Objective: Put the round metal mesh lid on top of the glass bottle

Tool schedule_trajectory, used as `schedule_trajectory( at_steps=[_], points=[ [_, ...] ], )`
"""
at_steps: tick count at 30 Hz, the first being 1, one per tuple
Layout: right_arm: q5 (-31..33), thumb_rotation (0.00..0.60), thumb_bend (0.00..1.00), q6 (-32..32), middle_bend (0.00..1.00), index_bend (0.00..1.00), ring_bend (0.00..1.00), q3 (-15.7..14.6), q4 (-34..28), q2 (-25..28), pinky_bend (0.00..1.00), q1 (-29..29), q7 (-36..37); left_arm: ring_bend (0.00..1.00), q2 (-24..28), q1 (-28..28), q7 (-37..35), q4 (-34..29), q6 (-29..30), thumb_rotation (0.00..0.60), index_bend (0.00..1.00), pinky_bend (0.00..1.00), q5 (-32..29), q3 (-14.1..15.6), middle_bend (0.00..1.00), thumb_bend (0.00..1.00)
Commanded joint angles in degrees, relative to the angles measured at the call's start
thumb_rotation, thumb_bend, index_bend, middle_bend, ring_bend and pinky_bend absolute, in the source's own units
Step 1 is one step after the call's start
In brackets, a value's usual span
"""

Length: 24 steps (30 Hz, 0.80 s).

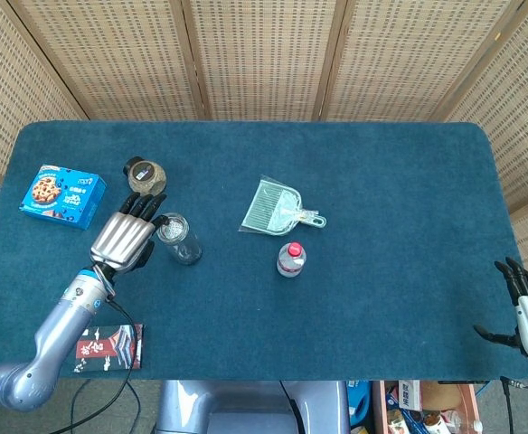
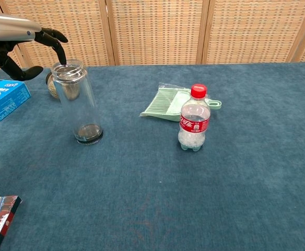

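The clear glass bottle (image 1: pixel 180 240) stands upright on the blue table left of centre; the chest view shows it as a tall jar (image 2: pixel 80 104). A round grey mesh lid (image 1: pixel 171 228) seems to lie on its mouth, seen from the chest as a ring at the top (image 2: pixel 68 68). My left hand (image 1: pixel 124 237) hovers just left of the bottle top with fingers spread, holding nothing. In the chest view one fingertip (image 2: pixel 61 58) touches or nearly touches the rim. My right hand (image 1: pixel 524 303) hangs off the table's front right corner, fingers spread and empty.
A small round jar (image 1: pixel 145 174) stands just behind the bottle. A blue cookie box (image 1: pixel 62 194) lies far left, a dark booklet (image 1: pixel 108 347) at the front left edge. A green dustpan (image 1: pixel 278 209) and a red-capped plastic bottle (image 1: pixel 290 259) occupy the middle.
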Motion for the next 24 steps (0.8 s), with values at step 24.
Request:
schedule_trajectory(
  at_steps=[24],
  points=[
    [-3.51, 0.6, 0.05, 4.88, 0.0, 0.06, 0.0, 0.22, 0.11, -1.33, 0.0, -0.68, -1.69, 0.0, 2.04, 21.13, -18.93, 0.35, 20.18, 0.6, 0.0, 0.0, 30.52, 7.03, 0.0, 0.26]
  ],
)
